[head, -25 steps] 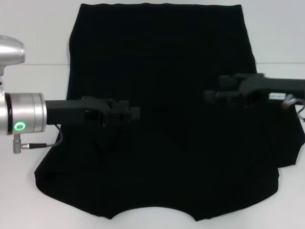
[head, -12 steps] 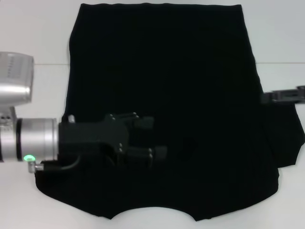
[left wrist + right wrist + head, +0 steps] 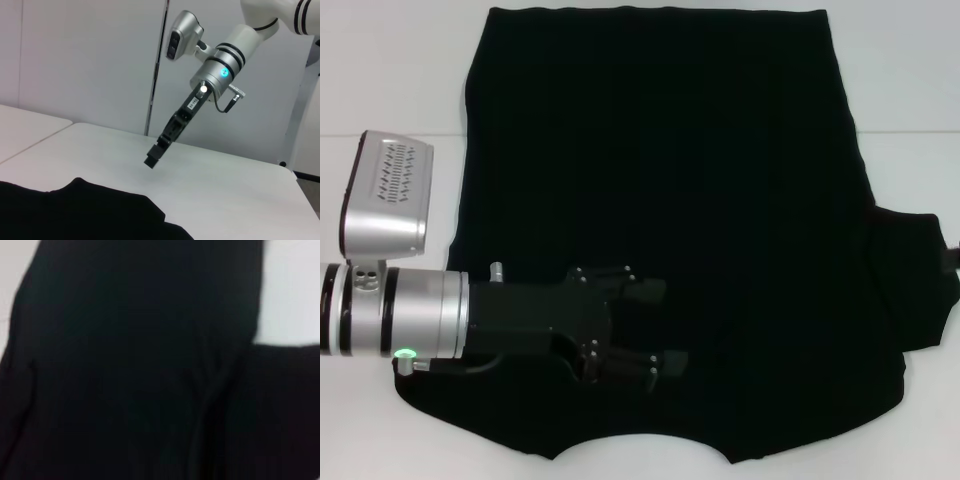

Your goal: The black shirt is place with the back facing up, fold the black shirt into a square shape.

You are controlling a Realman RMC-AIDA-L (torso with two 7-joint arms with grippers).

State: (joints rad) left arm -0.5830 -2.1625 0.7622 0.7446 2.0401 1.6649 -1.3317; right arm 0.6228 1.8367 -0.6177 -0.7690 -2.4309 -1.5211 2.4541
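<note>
The black shirt point(image 3: 700, 180) lies flat on the white table, plain side up, collar notch at the near edge and hem at the far edge. One short sleeve point(image 3: 915, 280) sticks out on the right. My left gripper point(image 3: 655, 328) hovers over the shirt's near-left part, open, with nothing between its fingers point(image 3: 645, 290). My right gripper point(image 3: 155, 154) shows in the left wrist view, and its tip at the head view's right edge, raised above the bare table beyond the shirt's edge point(image 3: 100, 205). Black cloth point(image 3: 130, 370) fills most of the right wrist view.
White table point(image 3: 390, 70) shows on both sides of the shirt and along its near edge. A seam line crosses the table on the left point(image 3: 380, 134). Behind the table stands a pale wall point(image 3: 75, 60).
The left arm has swung nearer and to the right over the shirt, turning its gripper. The right arm has pulled back off the shirt and almost left the head view.
</note>
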